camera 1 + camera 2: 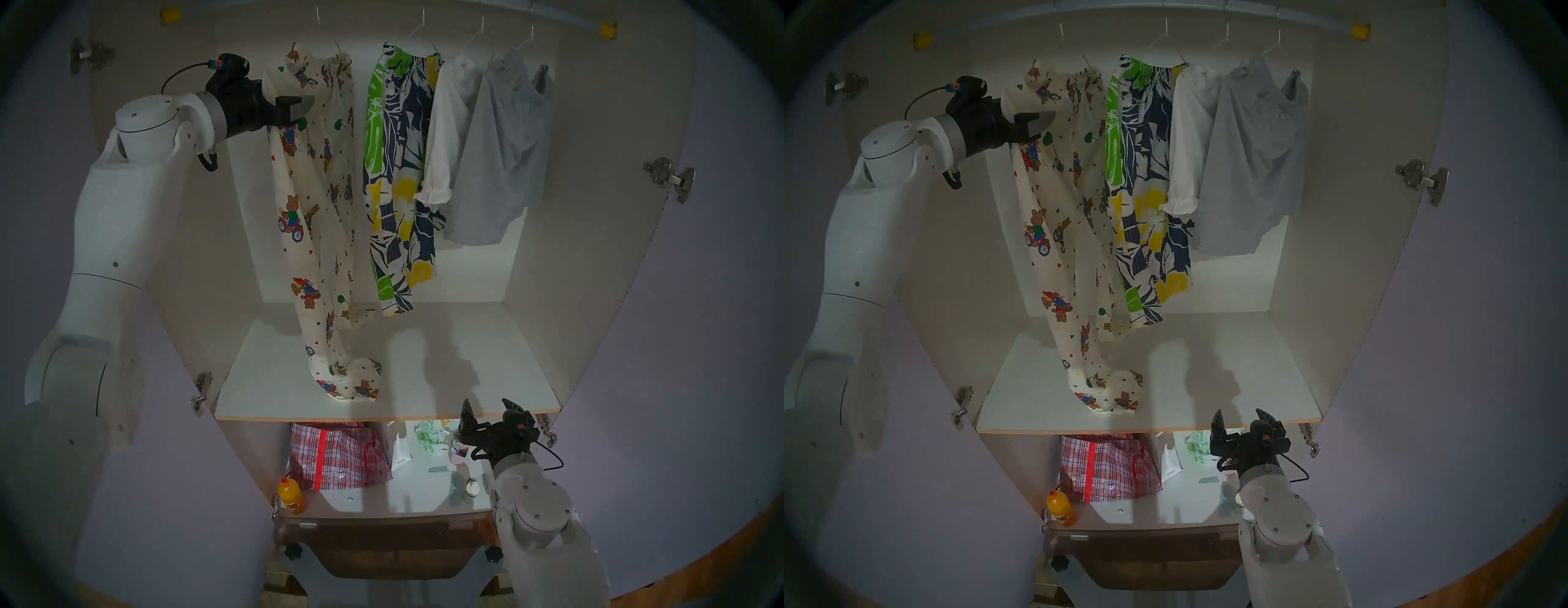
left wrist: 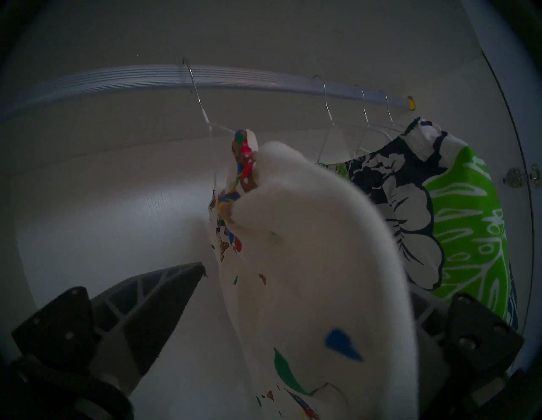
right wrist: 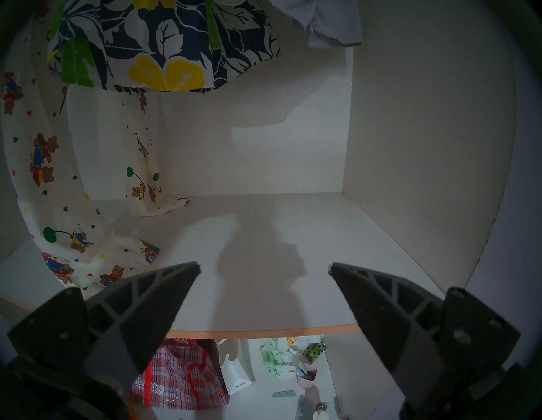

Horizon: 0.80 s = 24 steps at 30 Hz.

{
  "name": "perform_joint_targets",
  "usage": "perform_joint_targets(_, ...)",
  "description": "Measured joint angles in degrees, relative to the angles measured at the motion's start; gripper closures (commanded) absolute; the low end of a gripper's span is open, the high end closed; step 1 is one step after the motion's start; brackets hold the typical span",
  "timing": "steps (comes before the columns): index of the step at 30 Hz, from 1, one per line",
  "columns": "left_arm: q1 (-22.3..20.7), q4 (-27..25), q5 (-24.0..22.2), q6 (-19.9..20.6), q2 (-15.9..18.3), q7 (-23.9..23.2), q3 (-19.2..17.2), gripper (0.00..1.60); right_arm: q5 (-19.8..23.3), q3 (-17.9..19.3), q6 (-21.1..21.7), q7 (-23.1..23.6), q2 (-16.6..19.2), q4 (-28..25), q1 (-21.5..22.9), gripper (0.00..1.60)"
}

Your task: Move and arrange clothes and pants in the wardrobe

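Note:
In the wardrobe (image 1: pixel 594 191), four garments hang on wire hangers from the grey rail (image 2: pixel 234 77). From left to right they are cream teddy-bear pants (image 1: pixel 322 204), leaf-print pants (image 1: pixel 396 170), a white shirt (image 1: pixel 445 127) and a grey T-shirt (image 1: pixel 500 148). The long pants' legs pile onto the white shelf (image 1: pixel 445 373). My left gripper (image 1: pixel 303 112) reaches in from the left near the pants' waist. It is open, with a fold of the teddy-bear cloth (image 2: pixel 308 264) between its fingers. My right gripper (image 1: pixel 485 405) hovers open and empty at the shelf's front edge.
Under the shelf sit a red plaid bag (image 1: pixel 339 454), an orange bottle (image 1: pixel 290 494), a white paper bag (image 1: pixel 401 452) and small clutter. The lilac doors (image 1: pixel 700 339) stand wide open on both sides, with steel hinges (image 1: pixel 670 174) on them.

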Motion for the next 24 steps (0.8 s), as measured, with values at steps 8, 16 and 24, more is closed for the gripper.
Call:
perform_joint_targets(8, -0.78, 0.41, 0.7, 0.39, 0.41, 0.08, 0.77, 1.6, 0.0, -0.01, 0.0, 0.0, 0.0, 0.0, 0.0, 0.0)
perform_joint_targets(16, -0.75, -0.82, 1.69, 2.89, 0.65, 2.0, 0.57, 1.6, 0.0, 0.0, 0.0, 0.0, 0.0, 0.01, 0.0, 0.0)
perform_joint_targets(24, 0.63, -3.59, 2.14, 5.17, 1.73, 4.71, -0.79, 1.6, 0.0, 0.0, 0.0, 0.0, 0.0, 0.01, 0.0, 0.0)
